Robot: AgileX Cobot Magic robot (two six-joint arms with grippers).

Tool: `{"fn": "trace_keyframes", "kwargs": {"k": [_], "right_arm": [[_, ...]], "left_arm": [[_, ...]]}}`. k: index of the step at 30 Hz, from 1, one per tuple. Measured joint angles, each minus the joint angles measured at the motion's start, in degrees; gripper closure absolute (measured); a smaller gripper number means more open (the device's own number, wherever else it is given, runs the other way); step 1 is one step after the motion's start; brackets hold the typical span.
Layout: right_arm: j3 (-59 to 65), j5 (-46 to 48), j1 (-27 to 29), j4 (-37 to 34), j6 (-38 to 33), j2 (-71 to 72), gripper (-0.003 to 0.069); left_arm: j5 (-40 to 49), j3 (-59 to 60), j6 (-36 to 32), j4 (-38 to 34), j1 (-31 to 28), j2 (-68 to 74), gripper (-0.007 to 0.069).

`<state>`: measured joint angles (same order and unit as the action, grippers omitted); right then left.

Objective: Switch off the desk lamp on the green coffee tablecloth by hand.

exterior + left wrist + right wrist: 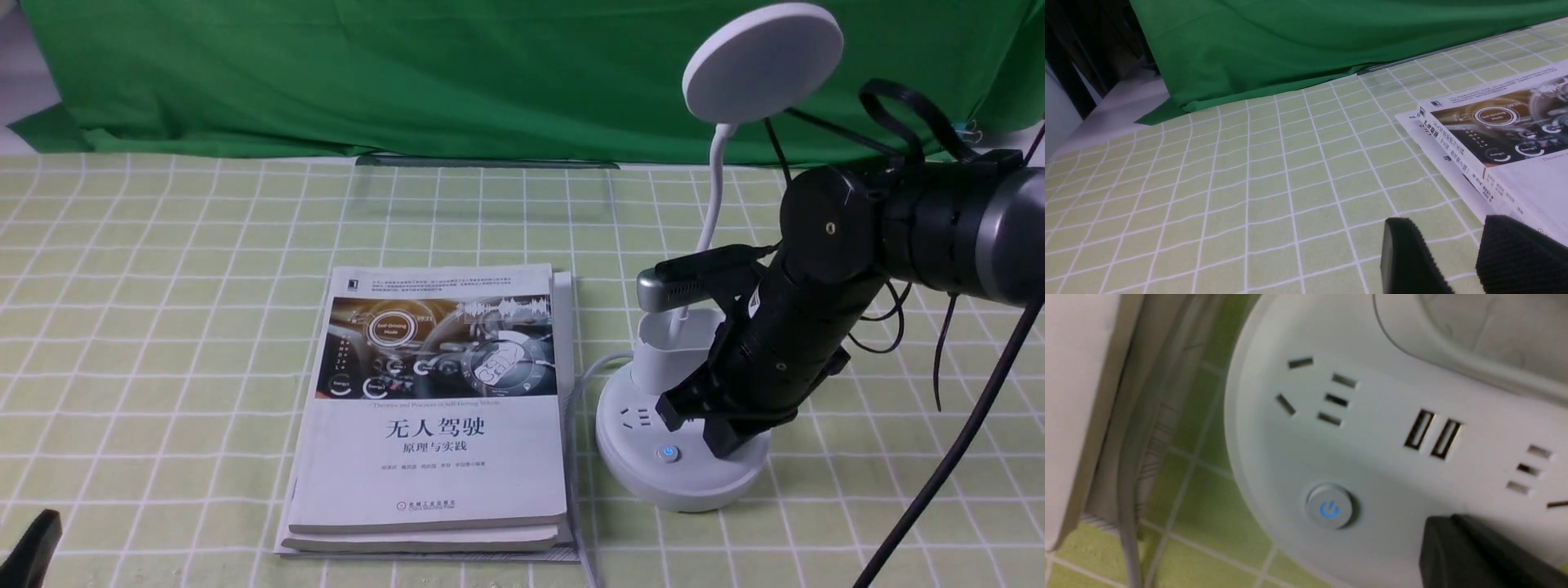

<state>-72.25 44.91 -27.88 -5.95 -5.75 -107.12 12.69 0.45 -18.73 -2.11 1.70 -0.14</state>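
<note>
Black right gripper (723, 445) over lamp base (653, 482)

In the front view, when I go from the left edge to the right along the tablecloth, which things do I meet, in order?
The left end effector → stack of books → desk lamp. The right end effector overlaps the desk lamp, so I leave it out.

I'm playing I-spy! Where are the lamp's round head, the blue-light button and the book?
White desk lamp's round flat head (762, 61): front view, centre of the disc.
Small round button with blue power sign (1329, 507): right wrist view, on the sign.
White paperback book (437, 408): front view, middle of its cover.
</note>
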Motion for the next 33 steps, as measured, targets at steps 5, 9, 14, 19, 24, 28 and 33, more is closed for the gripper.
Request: {"fn": "trace_keyframes", "kwargs": {"k": [5,9,14,19,24,28,33], "right_arm": [[0.2,0.1,0.0,0.4,0.3,3.7,0.0612],[0.2,0.8,0.0,0.5,0.4,6.4,0.0612],[1.4,2.2,0.0,0.6,0.4,9.8,0.0612],[9.2,1.4,0.0,0.6,0.8,18.9,0.0612],[15.9,2.0,0.0,0.6,0.8,27.9,0.0612],[19.1,3.3,0.0,0.6,0.9,34.1,0.0612],[19.7,2.8,0.0,0.6,1.1,38.8,0.0610]], "left_arm": [[0.0,0.0,0.0,0.0,0.0,0.0,0.0382],[0.0,0.0,0.0,0.0,0.0,0.0,0.0382],[0.0,0.0,0.0,0.0,0.0,0.0,0.0382],[0.0,0.0,0.0,0.0,0.0,0.0,0.0382],[0.0,0.0,0.0,0.0,0.0,0.0,0.0382],[0.0,0.0,0.0,0.0,0.0,0.0,0.0382],[0.0,0.0,0.0,0.0,0.0,0.0,0.0382]]}}
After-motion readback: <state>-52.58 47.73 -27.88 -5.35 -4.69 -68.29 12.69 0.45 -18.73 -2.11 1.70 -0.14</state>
